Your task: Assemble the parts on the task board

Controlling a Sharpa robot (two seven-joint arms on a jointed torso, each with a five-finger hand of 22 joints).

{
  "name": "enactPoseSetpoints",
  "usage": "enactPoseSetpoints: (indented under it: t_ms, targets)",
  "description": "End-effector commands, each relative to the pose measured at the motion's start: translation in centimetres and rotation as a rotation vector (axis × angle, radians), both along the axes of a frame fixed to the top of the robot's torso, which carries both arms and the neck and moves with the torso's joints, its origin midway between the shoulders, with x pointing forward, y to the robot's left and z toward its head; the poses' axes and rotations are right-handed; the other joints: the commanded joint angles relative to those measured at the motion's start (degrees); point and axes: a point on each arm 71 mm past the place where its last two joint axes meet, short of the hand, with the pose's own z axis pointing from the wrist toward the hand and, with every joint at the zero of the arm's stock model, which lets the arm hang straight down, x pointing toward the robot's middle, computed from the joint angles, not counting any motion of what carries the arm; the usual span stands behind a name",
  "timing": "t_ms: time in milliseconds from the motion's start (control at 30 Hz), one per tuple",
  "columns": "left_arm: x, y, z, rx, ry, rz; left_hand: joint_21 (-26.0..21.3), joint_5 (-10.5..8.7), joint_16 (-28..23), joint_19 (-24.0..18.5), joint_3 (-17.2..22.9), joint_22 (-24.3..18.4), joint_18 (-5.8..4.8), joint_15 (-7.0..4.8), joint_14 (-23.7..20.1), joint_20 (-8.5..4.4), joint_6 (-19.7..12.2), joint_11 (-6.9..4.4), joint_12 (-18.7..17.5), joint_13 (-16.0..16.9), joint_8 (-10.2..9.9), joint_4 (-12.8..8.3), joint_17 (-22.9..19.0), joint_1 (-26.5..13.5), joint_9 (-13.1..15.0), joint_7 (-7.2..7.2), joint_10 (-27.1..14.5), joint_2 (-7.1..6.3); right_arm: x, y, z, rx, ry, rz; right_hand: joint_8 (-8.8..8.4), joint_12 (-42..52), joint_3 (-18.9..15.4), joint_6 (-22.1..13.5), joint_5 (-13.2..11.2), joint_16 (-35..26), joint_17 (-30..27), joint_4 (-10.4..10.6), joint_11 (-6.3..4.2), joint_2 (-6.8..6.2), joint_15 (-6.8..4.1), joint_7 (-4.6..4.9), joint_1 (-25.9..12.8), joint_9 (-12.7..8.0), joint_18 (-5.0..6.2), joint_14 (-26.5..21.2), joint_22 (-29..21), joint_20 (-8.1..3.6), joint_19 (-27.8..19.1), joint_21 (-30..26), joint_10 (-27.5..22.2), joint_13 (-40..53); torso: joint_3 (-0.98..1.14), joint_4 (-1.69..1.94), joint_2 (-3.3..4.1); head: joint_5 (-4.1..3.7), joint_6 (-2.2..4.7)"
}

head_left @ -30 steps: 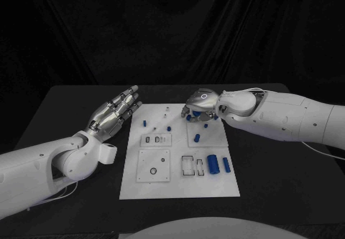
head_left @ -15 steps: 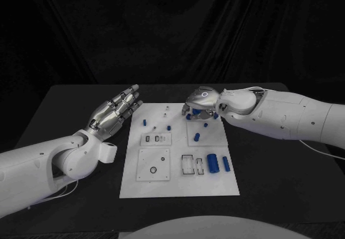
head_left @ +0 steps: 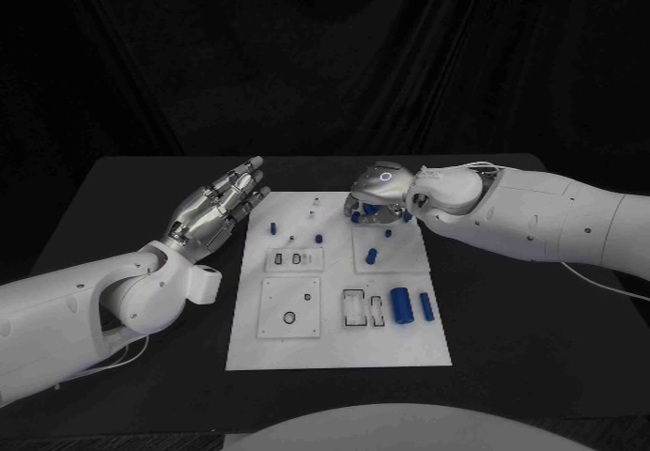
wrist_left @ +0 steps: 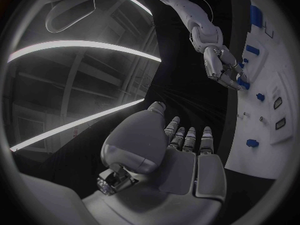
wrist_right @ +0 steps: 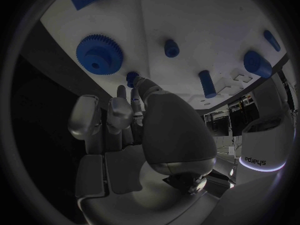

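The white task board [head_left: 339, 349] lies mid-table, also in the wrist views [wrist_left: 269, 135] [wrist_right: 206, 20]. My right hand [head_left: 379, 199] [wrist_left: 222, 67] [wrist_right: 137, 130] hangs over the board's far right corner, fingers pointing down. Its fingertips close from both sides on a small blue peg [wrist_right: 132, 77] that stands on the board beside a blue gear [wrist_right: 99, 52]. My left hand [head_left: 217, 211] [wrist_left: 181, 155] hovers off the board's far left edge, flat, fingers apart, holding nothing.
Two blue cylinders [head_left: 402, 306] [head_left: 426, 309] lie at the board's near right beside rectangular slots [head_left: 355, 310]. Small blue pegs [head_left: 275, 228] [head_left: 318, 241] [head_left: 373, 256] stand mid-board. More blue pieces [wrist_right: 171, 47] [wrist_right: 207, 83] [wrist_right: 258, 63] lie around the right hand.
The right hand has stayed almost where it was over the blue parts. The left hand has stayed where it was.
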Motion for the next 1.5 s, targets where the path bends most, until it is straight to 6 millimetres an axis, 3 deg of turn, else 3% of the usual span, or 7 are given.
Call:
enactPoseSetpoints:
  t_ms: [33,233,500,1200,1500]
  targets:
    - [-0.05,0.16,1.2,-0.103,-0.12,0.016,-0.3,0.25,-0.2,0.0,0.3,-0.1,0.87,0.57,0.0,0.45,0.2,0.45,-0.2,-0.1,0.4,-0.1,-0.1,0.7,0.1,0.14,0.1,0.06,0.05,-0.01,-0.13,-0.001,-0.002,0.003,0.65,0.9,0.9,0.8,0.4,1.1,1.2,-0.3,-0.72,0.33,-0.17,0.39,0.1,0.7,0.24,0.0,0.6,-0.2,0.0,0.4,0.6,0.3,0.02,0.03,-0.04,0.29,-0.21]
    - [-0.02,0.1,1.15,-0.102,-0.115,0.011,-0.3,0.3,-0.2,0.0,0.4,-0.1,0.9,0.74,0.0,0.66,0.2,0.56,-0.2,-0.1,0.4,-0.2,-0.1,0.7,0.1,0.24,0.1,0.01,0.17,-0.04,-0.23,-0.002,-0.003,0.009,2.24,2.1,1.7,3.1,0.6,2.3,2.7,-1.1,-1.6,0.68,-0.66,2.12,0.5,2.6,0.06,0.1,1.8,-0.54,0.3,1.0,2.0,0.8,0.04,0.02,-0.07,0.32,-0.38]
    - [0.04,0.11,1.09,-0.099,-0.11,0.008,-0.3,0.37,-0.2,0.0,0.6,-0.1,0.98,0.86,0.0,0.94,0.4,0.99,-0.2,-0.1,0.5,-0.3,-0.1,0.8,0.1,0.58,0.1,-0.03,0.15,0.09,-0.55,-0.002,0.001,0.022,3.32,2.9,2.4,4.2,0.5,3.2,4.0,-1.8,-2.27,0.98,-1.16,2.97,0.6,4.5,-0.27,0.3,3.5,-1.04,1.0,2.1,4.2,1.1,0.05,0.02,-0.15,0.49,-0.7]
    - [0.19,0.16,0.93,-0.092,-0.096,-0.001,-0.3,0.52,-0.2,0.0,0.9,-0.1,1.12,0.93,0.0,1.2,0.5,1.47,-0.2,-0.1,0.6,-0.5,-0.1,0.9,0.1,0.98,0.1,-0.13,0.4,-0.34,-0.85,0.021,0.04,0.01,4.59,2.3,3.5,5.8,0.3,4.5,5.8,-3.1,-1.96,1.31,-1.01,3.73,1.2,7.2,-0.85,0.6,6.1,-1.06,2.0,3.8,7.2,0.5,0.01,0.08,-0.13,0.67,-1.2]
    - [0.05,0.57,0.98,-0.088,-0.097,0.01,-0.3,0.7,-0.2,0.0,1.2,-0.1,1.27,1.03,0.0,1.53,0.7,1.86,-0.2,-0.1,0.7,-0.8,-0.1,1.0,0.1,1.3,0.1,-0.19,-0.17,-0.66,-0.17,0.056,0.015,0.031,5.14,1.9,3.7,7.1,0.7,4.8,6.2,-3.5,-1.96,1.06,-0.94,3.88,0.9,8.4,-1.01,0.8,7.1,-0.95,2.3,4.3,9.1,0.2,-0.03,0.07,-0.15,1.12,-0.86]
